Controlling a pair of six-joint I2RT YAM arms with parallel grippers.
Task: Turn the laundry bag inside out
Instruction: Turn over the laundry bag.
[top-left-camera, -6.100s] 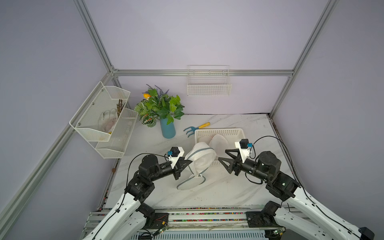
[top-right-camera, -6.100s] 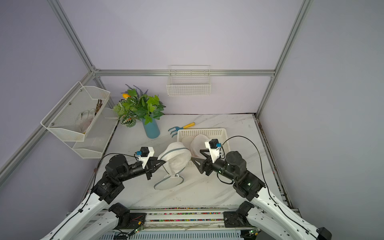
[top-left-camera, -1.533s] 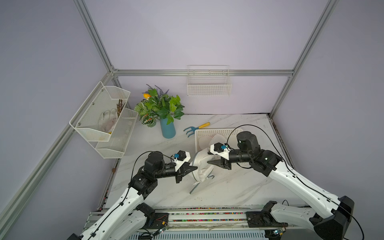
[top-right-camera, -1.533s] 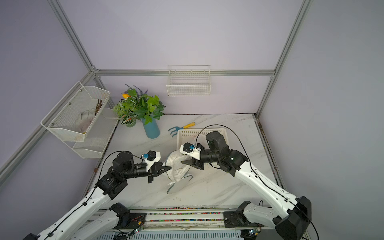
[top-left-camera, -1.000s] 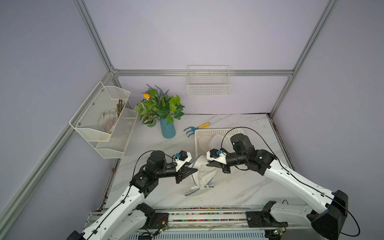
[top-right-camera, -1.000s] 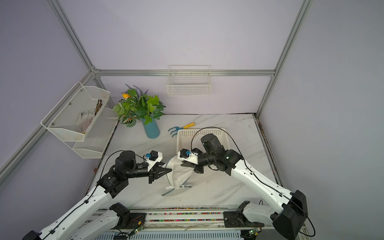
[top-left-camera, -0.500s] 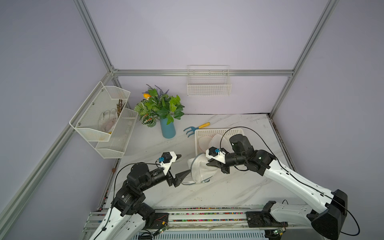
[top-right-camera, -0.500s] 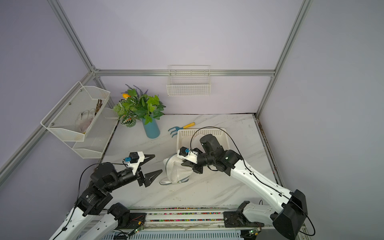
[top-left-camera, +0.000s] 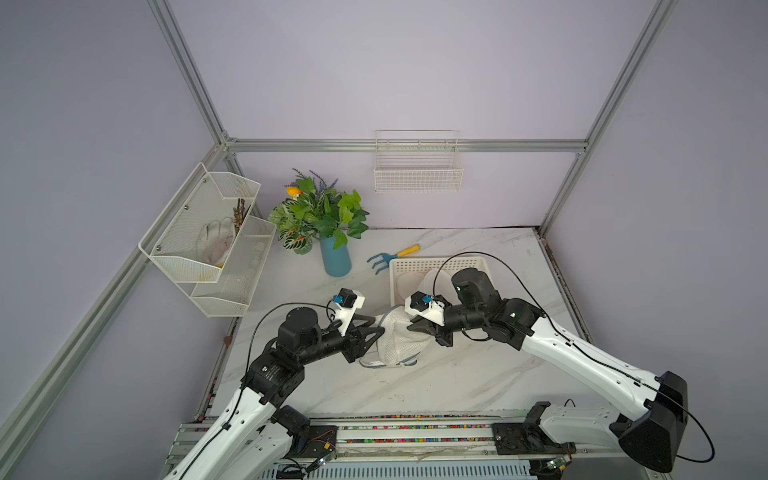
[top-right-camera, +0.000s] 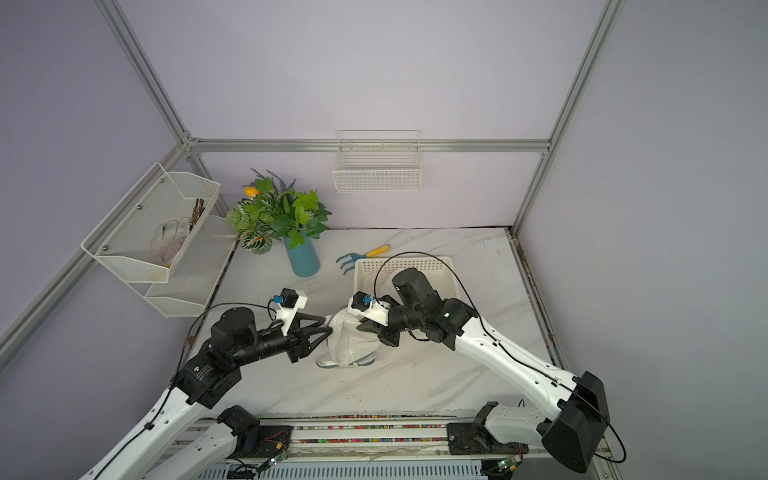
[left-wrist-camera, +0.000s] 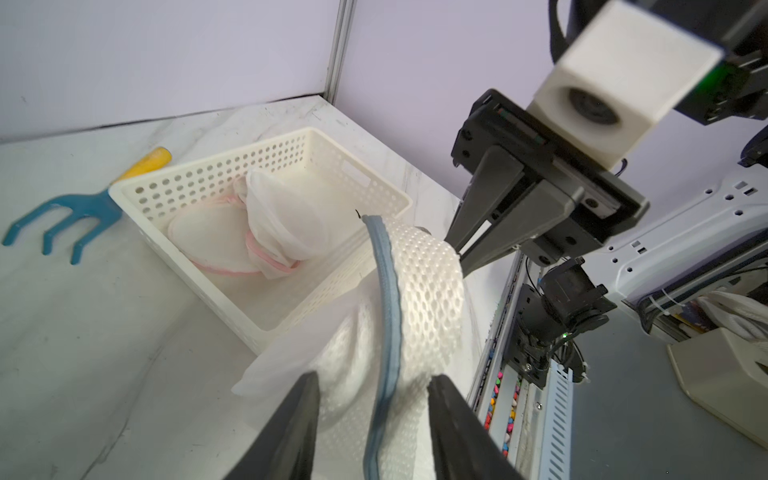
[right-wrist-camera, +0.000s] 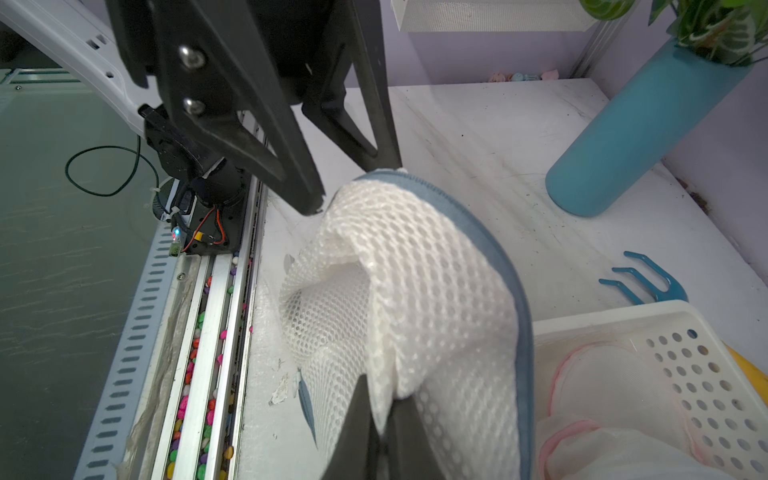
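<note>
Table (top-left-camera: 457, 374): bag (top-left-camera: 395, 343) stands bunched mid-front, between my arms. My right gripper (top-left-camera: 413, 328) is pinched tight on its mesh, holding it up. My left gripper (top-left-camera: 379, 327) is part open, jaws straddling the zip rim (left-wrist-camera: 386, 332), not clamped. Step looks like taking the rim. Next: close on it, peel back over the right.

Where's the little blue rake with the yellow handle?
In both top views the rake lies on the table near the back wall, between the blue vase and the white basket.
</note>
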